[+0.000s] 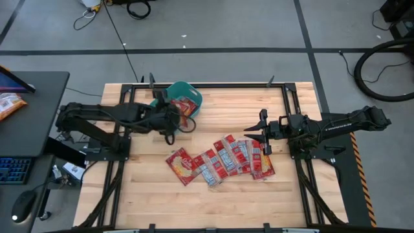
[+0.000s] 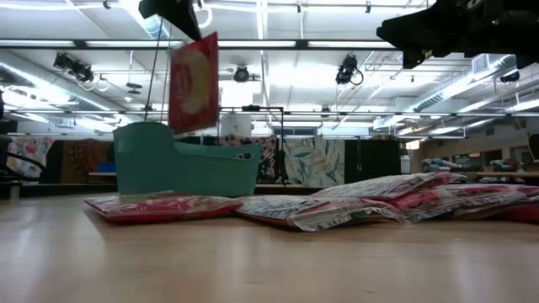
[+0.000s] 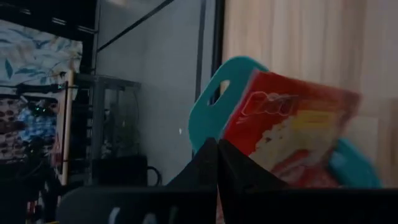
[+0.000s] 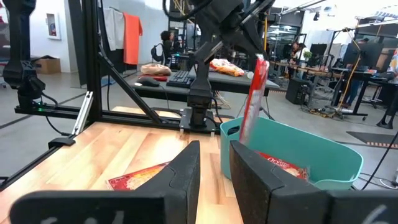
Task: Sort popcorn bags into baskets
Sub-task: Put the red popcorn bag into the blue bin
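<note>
The teal basket [image 1: 187, 90] stands at the table's far middle, with one red popcorn packet [image 1: 184, 106] lying inside it. My left gripper [image 1: 176, 123] is shut on another red packet [image 2: 194, 84], which hangs at the basket's near rim [image 4: 249, 127]. Several more packets [image 1: 223, 160] lie flat in an overlapping row on the table's middle, also seen in the low view [image 2: 337, 209]. My right gripper [image 1: 262, 133] is open and hovers above the row's right end, touching nothing. My left gripper pinches the packet's top edge [image 4: 260, 60] between its two shut fingers [image 3: 211, 163], coming down at a slant from the table's left. The packet hangs upright below the fingers, lifted clear of the table, its lower end [image 4: 244, 138] beside the basket's rim.
Black frame rails [image 1: 213, 84] run along the table's edges. A dark side desk [image 1: 39, 110] on the left carries an orange snack bag [image 1: 10, 103], a keyboard and a mouse. Bare wood [image 1: 213, 204] lies near of the packet row.
</note>
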Robot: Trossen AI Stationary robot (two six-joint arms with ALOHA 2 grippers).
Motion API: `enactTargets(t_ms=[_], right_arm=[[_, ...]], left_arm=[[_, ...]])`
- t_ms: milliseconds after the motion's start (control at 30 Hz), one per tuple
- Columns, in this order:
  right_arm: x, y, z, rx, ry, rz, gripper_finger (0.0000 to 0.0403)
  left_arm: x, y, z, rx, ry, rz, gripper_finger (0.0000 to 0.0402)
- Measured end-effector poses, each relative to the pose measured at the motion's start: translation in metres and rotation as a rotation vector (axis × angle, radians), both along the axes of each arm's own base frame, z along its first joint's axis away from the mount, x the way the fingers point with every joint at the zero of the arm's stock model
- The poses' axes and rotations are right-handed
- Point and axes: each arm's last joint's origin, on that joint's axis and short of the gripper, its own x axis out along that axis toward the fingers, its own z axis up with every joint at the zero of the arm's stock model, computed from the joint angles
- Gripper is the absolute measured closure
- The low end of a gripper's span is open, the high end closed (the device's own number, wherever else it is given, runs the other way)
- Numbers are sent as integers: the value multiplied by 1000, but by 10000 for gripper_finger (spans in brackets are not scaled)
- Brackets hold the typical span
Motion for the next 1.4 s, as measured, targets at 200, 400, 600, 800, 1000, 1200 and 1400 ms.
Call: enactTargets(t_ms=[200, 400, 600, 800, 1000, 1200, 1400], right_arm=[[0, 0, 0, 2, -1, 0, 312], [0, 0, 0, 3, -5, 0, 312], [0, 0, 0, 2, -5, 0, 312], [0, 0, 0, 2, -5, 0, 312], [0, 0, 0, 2, -5, 0, 312], [0, 0, 1, 2, -6, 0, 312], [0, 0, 1, 2, -6, 0, 312]], left_arm=[[-32, 15, -3, -57, 225, 50, 401], [-38, 20, -7, -70, 326, 53, 401], [-36, 17, -10, -174, 443, -134, 401], [-31, 19, -16, -177, 512, -165, 401], [-33, 25, -17, -173, 575, -181, 401], [-28, 33, -23, -208, 656, -245, 401], [-12, 43, -37, -202, 764, -295, 401]])
